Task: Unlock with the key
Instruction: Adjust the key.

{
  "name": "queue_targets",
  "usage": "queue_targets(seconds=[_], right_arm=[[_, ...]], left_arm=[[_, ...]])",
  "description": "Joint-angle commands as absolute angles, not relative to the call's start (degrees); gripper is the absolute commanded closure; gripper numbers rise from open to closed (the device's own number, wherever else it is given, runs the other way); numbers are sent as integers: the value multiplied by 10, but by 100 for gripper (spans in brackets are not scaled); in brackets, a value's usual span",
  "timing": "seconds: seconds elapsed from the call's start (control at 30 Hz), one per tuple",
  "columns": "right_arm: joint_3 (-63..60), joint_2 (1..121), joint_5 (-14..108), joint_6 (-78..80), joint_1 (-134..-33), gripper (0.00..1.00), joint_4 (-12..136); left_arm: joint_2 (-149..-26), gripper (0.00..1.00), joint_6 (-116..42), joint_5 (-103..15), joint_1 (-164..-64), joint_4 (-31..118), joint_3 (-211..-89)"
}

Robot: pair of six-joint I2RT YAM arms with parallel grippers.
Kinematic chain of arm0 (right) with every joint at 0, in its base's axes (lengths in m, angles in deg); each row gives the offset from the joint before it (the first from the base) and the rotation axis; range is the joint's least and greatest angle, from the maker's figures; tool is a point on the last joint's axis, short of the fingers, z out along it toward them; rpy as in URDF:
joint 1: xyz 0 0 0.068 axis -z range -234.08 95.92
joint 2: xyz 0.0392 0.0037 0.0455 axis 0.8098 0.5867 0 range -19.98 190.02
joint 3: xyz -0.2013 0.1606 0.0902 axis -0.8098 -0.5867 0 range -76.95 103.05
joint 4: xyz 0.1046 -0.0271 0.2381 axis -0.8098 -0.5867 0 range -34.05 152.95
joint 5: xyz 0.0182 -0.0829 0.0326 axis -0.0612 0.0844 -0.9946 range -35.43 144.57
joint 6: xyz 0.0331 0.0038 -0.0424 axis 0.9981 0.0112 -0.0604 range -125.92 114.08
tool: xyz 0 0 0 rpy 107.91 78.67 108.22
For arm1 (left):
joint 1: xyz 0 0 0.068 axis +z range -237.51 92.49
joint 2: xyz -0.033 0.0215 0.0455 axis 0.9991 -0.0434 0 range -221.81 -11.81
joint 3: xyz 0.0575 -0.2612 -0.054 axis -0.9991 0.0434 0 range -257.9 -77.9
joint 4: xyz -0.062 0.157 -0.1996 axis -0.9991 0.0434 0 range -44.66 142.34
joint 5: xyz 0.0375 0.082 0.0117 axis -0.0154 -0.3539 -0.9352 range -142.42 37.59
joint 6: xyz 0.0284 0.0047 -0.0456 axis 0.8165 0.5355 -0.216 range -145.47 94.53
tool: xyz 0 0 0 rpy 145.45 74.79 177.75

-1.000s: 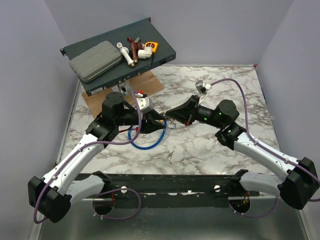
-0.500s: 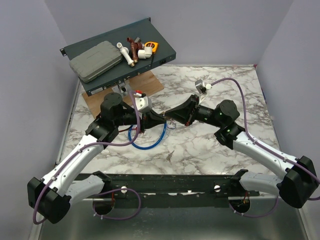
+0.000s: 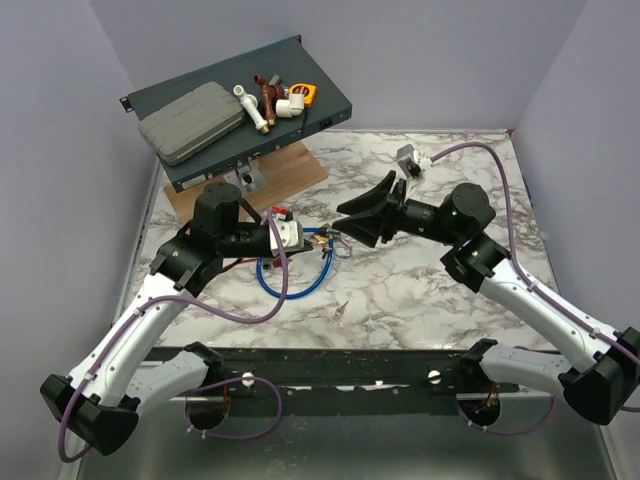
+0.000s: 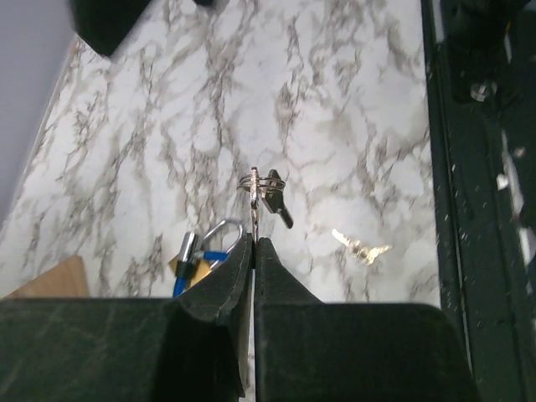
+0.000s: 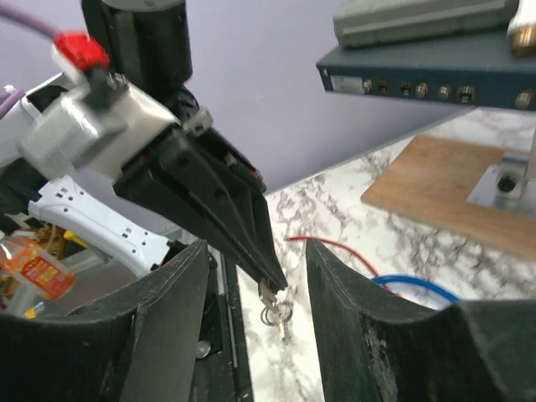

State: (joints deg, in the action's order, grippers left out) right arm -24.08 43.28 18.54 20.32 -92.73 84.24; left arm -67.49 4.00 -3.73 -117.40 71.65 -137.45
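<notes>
Left gripper (image 4: 254,241) is pinched tight on the key (image 4: 254,209), with its ring (image 4: 270,178) and a dark key (image 4: 278,209) dangling above the marble table (image 4: 352,126). The left wrist and top external views show the brass padlock (image 4: 194,268) on a blue cable (image 4: 201,258) just beside the fingers. A loose key (image 4: 360,247) lies apart from the padlock. The right wrist view shows the right gripper (image 5: 255,247) spread wide and empty, facing the held key.

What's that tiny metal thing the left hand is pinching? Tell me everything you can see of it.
The key is a tiny, thin, silver-grey metal strip, pinched by one end in the shut left hand and pointing out beyond it. A small wire ring threads its far end, with a darker key-like piece dangling from it. It seems held clear of the table; nothing else touches it.
</notes>
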Motion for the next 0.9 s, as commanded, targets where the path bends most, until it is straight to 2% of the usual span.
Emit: queue_targets(seconds=[0.0, 0.13, 0.3, 0.7, 0.87], right_arm=[[-173, 444, 153, 125, -928, 46, 732], [-118, 505, 61, 85, -928, 46, 654], [-132, 516, 42, 63, -931, 43, 660], [-154, 514, 113, -23, -994, 43, 642], [-156, 526, 162, -73, -1021, 46, 612]], left_arm=[[-663, 100, 230, -100, -1180, 908, -1410], [-662, 100, 267, -135, -1200, 961, -1428], [-698, 100, 247, -137, -1206, 1016, -1480], [-735, 100, 188, -85, -1210, 1041, -1523], [-744, 100, 184, -78, -1211, 1044, -1536]])
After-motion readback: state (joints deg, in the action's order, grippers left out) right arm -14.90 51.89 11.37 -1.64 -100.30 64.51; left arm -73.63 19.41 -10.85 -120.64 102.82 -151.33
